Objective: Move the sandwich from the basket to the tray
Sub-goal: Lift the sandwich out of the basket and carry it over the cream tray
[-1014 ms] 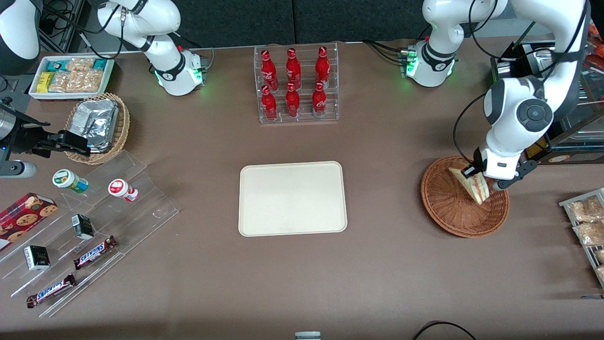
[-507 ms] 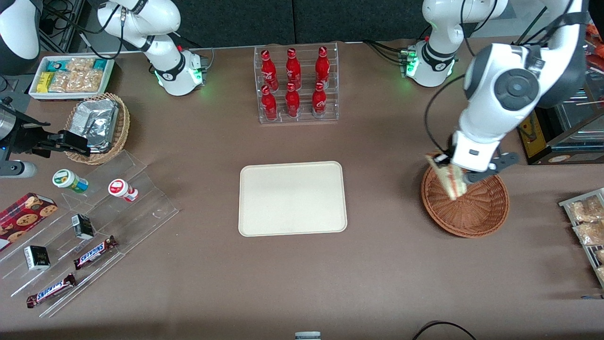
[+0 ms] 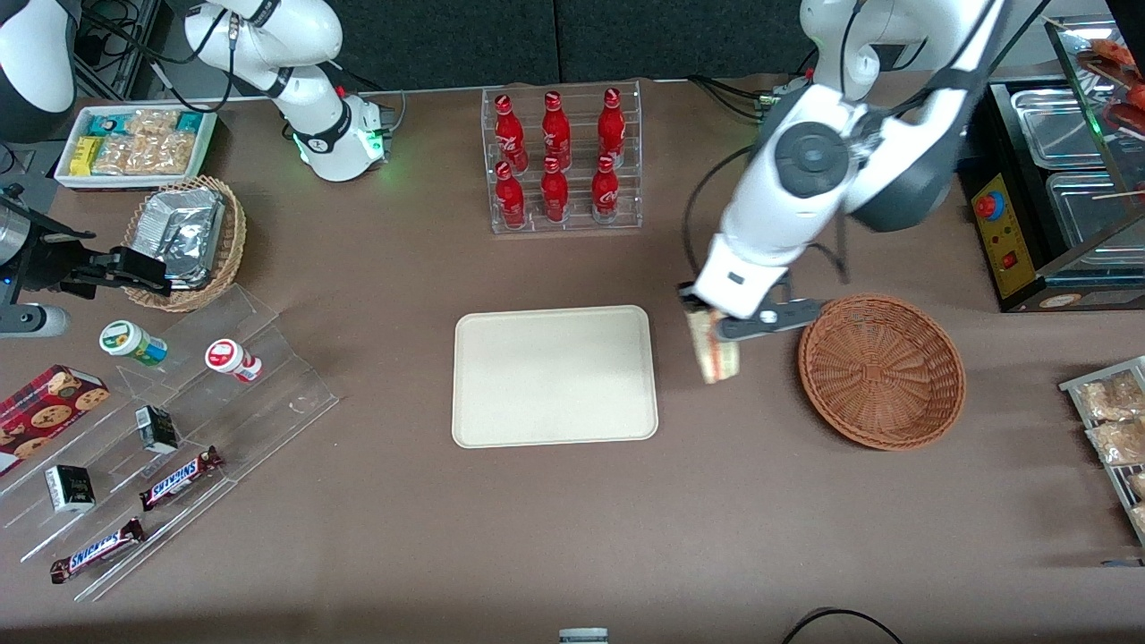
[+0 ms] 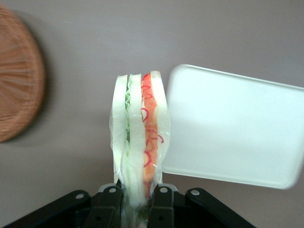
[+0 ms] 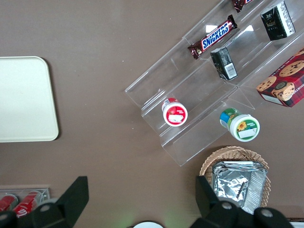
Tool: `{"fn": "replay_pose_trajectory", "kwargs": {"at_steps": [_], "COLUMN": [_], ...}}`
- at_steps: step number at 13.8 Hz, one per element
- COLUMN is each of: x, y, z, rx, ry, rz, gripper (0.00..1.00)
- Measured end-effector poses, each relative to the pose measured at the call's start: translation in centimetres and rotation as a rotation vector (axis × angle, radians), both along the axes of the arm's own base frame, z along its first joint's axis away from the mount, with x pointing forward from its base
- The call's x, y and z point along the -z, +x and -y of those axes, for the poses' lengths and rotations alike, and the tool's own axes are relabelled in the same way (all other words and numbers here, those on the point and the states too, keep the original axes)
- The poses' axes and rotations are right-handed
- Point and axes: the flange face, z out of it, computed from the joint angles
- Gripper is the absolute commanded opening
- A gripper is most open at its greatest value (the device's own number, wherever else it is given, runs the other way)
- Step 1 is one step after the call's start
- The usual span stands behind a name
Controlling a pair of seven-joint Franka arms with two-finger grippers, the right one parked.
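Brown tabletop [image 3: 376, 537] with dark backdrop. Toward the parked arm's end of the table: white bin of snack packets [image 3: 134, 143], tan wicker basket with foil packs [image 3: 186, 240], and a clear acrylic stepped display [image 3: 179, 429] with two small jars, small dark boxes and Snickers bars [image 3: 182, 476]; cookie box [image 3: 45, 413] beside it. Mid-table, farther from the front camera, a clear rack of six red cola bottles [image 3: 559, 161]. Nearer the camera than the rack, the cream tray [image 3: 555, 376] lies flat with nothing on it. Just beside the tray's short edge, toward the working arm's end, the gripper [image 3: 718, 324] hangs above bare table, fingers [image 4: 161, 204] clamped on the sandwich [image 3: 716, 353], which hangs point-down in clear wrap, between tray and basket, over neither. Wrist view shows the sandwich [image 4: 140, 137] held edge-on, bread, green and red-orange layers visible, tray [image 4: 232, 128] beside it, basket [image 4: 19, 76] apart. Reddish-brown basket [image 3: 881, 371] sits empty toward the working arm's end. Packets on a wire rack [image 3: 1109, 429] at the table edge.
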Motion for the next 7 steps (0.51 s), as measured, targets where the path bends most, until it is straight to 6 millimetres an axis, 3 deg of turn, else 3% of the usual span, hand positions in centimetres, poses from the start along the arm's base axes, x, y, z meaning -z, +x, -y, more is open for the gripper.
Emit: {"fn": "replay_pose_trajectory", "kwargs": {"at_steps": [4,7], "x": [5.6,10.8], "y": [-2.4,-3.4], "z": [8.3,11.9], "rx": [0.051,0.071], "ry": [-0.002,0.009], "rz": [0.06,0.094], "gripper": [0.03,0.03]}}
